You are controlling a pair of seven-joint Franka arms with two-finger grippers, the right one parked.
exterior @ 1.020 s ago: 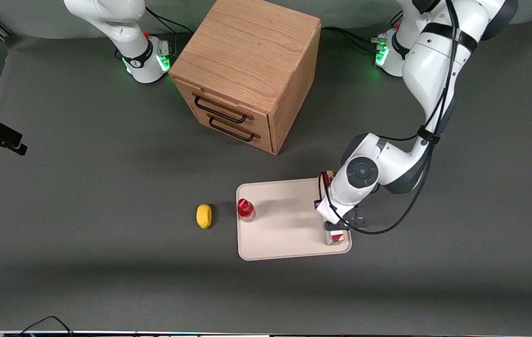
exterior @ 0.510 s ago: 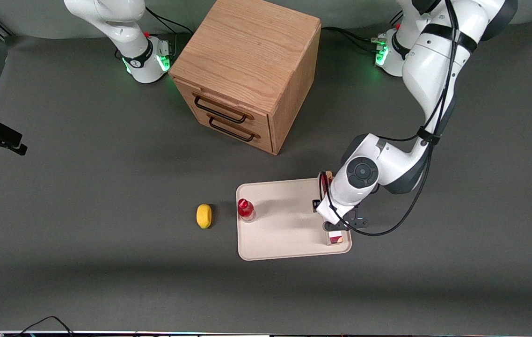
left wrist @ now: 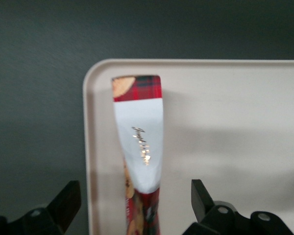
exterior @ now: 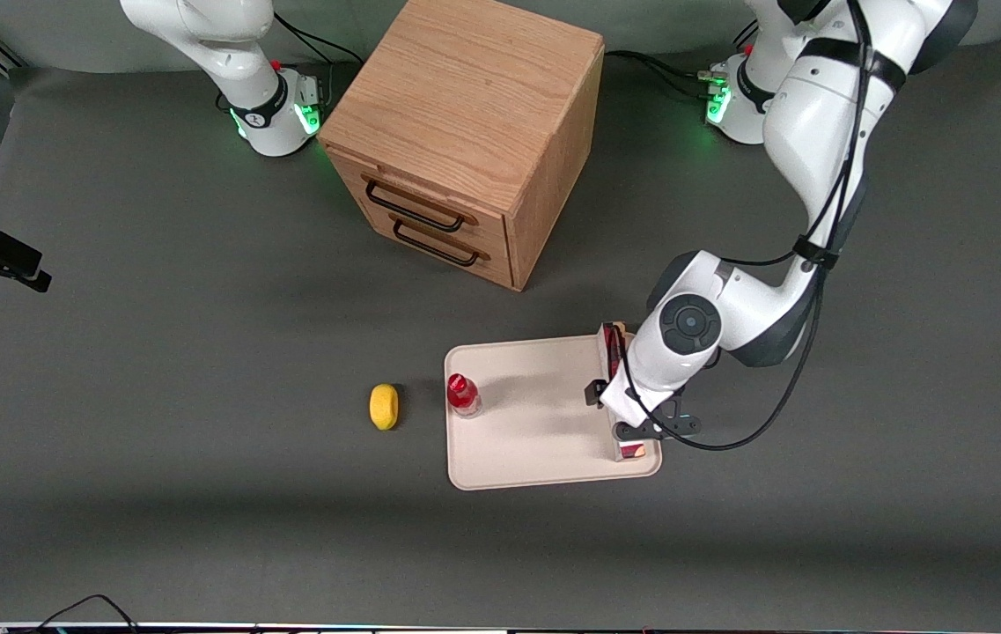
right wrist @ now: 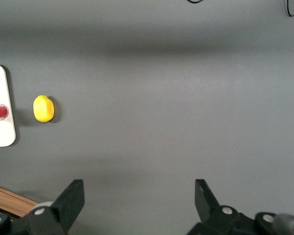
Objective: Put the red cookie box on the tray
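Front view, from left to right. In the upper middle of the frame stands a large oak-coloured wooden drawer cabinet (exterior: 465, 132) with two black handles. Lower, just left of centre, a small yellow lemon-shaped object (exterior: 384, 406) lies on the dark grey table (exterior: 157, 396). Beside it, at the edge of the tray, stands a small red-capped bottle (exterior: 462, 394).

The flat pale pinkish-beige rectangular tray (exterior: 535, 440) with rounded corners sits just right of centre. Along the tray's edge toward the working arm's end of the table rests the long, thin red cookie box (exterior: 612, 345), standing on a narrow side, its dark red tartan-printed ends showing either side of the arm. It is inside the rim, so the placing looks done.

The white left arm's black two-finger gripper (exterior: 629, 421) hangs directly over the box. In the wrist view the gripper's fingers (left wrist: 200, 196) stand wide apart, clear of the red cookie box (left wrist: 139, 147) on both sides: released, holding nothing. The tray (left wrist: 235, 107) shows beneath.

The box is probably a light, stiff cardboard carton with a smooth, slightly slippery finish and breakable contents. Balanced on a thin side, it would tip easily. The best hold is across its thin width near mid-length, squeezing gently.
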